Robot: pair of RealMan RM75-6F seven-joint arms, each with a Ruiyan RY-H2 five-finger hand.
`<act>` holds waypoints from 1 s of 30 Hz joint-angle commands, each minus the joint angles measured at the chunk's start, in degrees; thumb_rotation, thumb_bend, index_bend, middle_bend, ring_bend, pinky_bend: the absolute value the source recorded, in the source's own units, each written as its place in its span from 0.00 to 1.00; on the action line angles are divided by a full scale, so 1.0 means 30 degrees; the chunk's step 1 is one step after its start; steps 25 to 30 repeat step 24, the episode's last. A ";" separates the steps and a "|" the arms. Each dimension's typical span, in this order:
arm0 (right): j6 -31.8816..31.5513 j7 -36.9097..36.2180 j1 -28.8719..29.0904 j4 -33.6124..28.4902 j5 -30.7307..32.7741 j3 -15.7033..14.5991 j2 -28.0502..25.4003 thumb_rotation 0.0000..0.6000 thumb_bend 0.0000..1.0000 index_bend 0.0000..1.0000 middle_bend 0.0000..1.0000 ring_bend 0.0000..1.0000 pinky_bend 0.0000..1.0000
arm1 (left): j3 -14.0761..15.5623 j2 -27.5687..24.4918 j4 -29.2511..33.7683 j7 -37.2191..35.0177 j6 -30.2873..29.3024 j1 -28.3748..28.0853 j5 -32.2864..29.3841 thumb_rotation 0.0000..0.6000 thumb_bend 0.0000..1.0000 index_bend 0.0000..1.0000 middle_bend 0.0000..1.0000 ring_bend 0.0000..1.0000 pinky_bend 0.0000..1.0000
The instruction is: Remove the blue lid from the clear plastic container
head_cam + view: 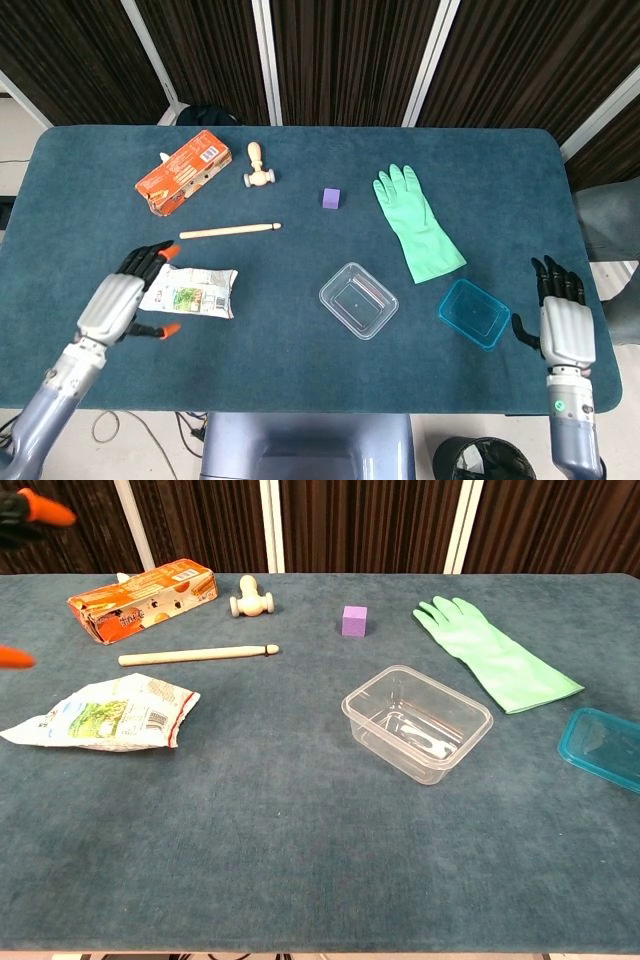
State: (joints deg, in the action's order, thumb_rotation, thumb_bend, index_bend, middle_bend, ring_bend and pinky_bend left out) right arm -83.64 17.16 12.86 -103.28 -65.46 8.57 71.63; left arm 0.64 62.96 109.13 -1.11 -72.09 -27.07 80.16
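The task looks finished: the blue rectangular plastic lid [474, 313] lies flat on the bench, apart from the open clear plastic container [358, 300], and both robot hands, right [565, 328] and left [118, 303], are spread and empty.

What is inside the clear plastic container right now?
The clear plastic container looks empty, only glare showing on its base; the blue lid lies apart on the table.
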 commanded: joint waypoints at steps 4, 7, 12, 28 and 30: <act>-0.0175 -0.0077 -0.0930 0.0029 -0.3542 -0.2466 -0.0846 1.00 0.14 0.00 0.00 0.00 0.00 | 0.2182 0.0299 -0.1312 0.2730 -0.2634 0.2677 0.2344 1.00 0.01 0.00 0.00 0.00 0.00; -0.0175 -0.0378 -0.1146 0.0919 -0.5012 -0.3235 -0.0931 1.00 0.12 0.00 0.00 0.00 0.00 | 0.2760 0.0695 -0.2409 0.4081 -0.3990 0.3888 0.3193 1.00 0.01 0.00 0.00 0.00 0.00; -0.0630 -0.1476 -0.1301 0.2299 -0.6474 -0.3362 -0.0778 1.00 0.11 0.00 0.00 0.00 0.00 | 0.2881 0.1200 -0.4387 0.4491 -0.5128 0.4942 0.3848 1.00 0.01 0.00 0.00 0.00 0.00; -0.1431 -0.2001 -0.1866 0.3301 -0.5706 -0.2222 -0.0036 1.00 0.11 0.00 0.00 0.00 0.00 | 0.1667 0.1732 -0.5794 0.4069 -0.5514 0.5382 0.3515 1.00 0.00 0.00 0.00 0.00 0.00; -0.1431 -0.2001 -0.1866 0.3301 -0.5706 -0.2222 -0.0036 1.00 0.11 0.00 0.00 0.00 0.00 | 0.1667 0.1732 -0.5794 0.4069 -0.5514 0.5382 0.3515 1.00 0.00 0.00 0.00 0.00 0.00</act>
